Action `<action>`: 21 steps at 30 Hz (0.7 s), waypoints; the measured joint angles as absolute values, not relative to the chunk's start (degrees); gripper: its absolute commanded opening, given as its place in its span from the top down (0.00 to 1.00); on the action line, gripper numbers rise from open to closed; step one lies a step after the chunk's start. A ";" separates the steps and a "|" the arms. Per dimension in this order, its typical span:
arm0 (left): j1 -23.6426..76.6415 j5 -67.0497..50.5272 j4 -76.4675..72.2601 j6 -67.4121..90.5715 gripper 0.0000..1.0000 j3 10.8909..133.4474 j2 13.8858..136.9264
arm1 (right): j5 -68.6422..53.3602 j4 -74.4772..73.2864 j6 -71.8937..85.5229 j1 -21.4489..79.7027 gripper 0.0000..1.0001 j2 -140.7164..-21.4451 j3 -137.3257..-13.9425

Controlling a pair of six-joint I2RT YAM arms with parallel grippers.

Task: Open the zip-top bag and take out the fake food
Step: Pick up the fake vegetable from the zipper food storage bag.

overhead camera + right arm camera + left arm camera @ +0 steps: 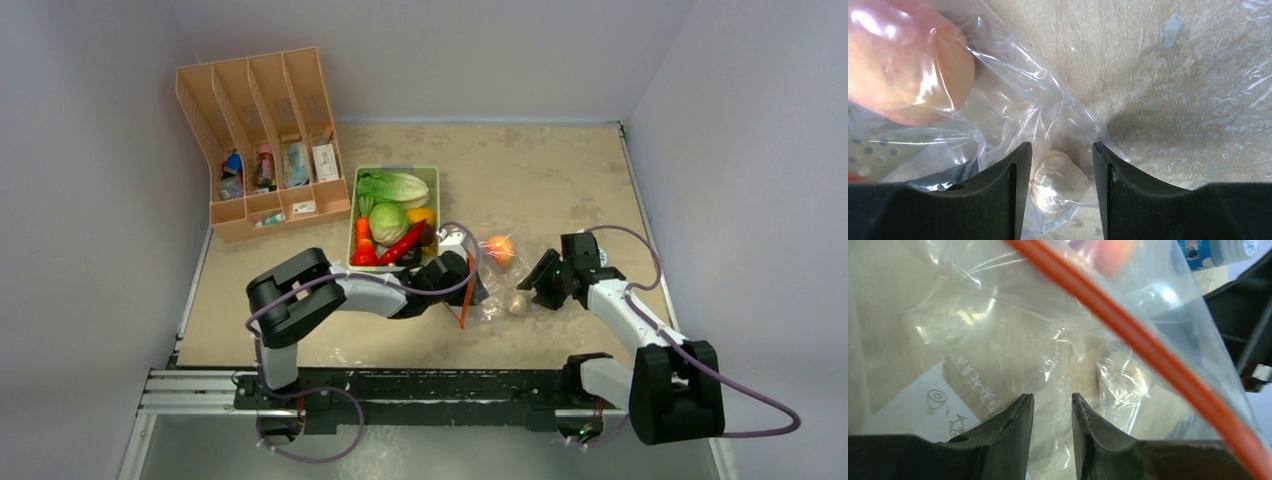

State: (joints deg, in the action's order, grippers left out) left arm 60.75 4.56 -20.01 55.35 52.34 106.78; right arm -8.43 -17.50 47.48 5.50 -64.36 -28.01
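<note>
A peach-coloured slotted plastic file organizer (262, 140) stands at the far left of the mottled beige table (560, 180), with small packets and bottles in its compartments. Just beside it is a pale-green rectangular plastic tray (398, 168). The tray holds a long leafy lettuce (395, 186), a round pale-green cabbage (388, 222), a yellow pepper (422, 215), a red chili (402, 243) and an orange carrot (362, 232).

The crinkly transparent plastic zip-top bag (490, 300) lies on the table to the right of the tray, between the two grippers. Its orange-red zip strip (464, 305) is at the left gripper's side. An orange-pink round peach (500, 248) shows through the film at the bag's far end. A small beige piece (517, 303) sits inside the bag near its right corner.

The left gripper (1052, 402) has its fingers (1015, 422) a narrow gap apart. Bag film fills the left wrist view, and the zip strip (1128, 335) crosses diagonally above and to the right of the tips. I cannot tell whether any film is pinched between them.

The right gripper (1062, 146) has its fingers (1008, 180) set wider. They straddle the bag's corner, with the beige piece (1058, 182) in the gap and nearly filling it. I cannot tell whether the fingers touch it. The peach (903, 70) lies up and to the left of the tips, clear of them.
</note>
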 measured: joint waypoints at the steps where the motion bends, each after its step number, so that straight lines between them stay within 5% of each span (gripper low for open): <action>1: 60.77 5.56 -19.18 55.02 0.74 52.49 106.67 | -8.01 -18.09 47.53 5.50 0.49 -64.49 -28.27; 12: 63.88 8.95 -6.42 49.80 0.71 65.65 113.19 | -5.06 -20.21 44.88 5.50 0.50 -68.18 -30.33; 21: 64.12 -1.15 -11.86 47.18 0.68 66.41 115.52 | -7.73 -18.26 44.58 5.50 0.50 -69.04 -30.17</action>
State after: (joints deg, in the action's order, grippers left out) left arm 64.12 -1.15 -11.86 47.18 66.41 115.52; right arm -7.73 -18.26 44.58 5.50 -69.04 -30.17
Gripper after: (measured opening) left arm 0.317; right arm 0.497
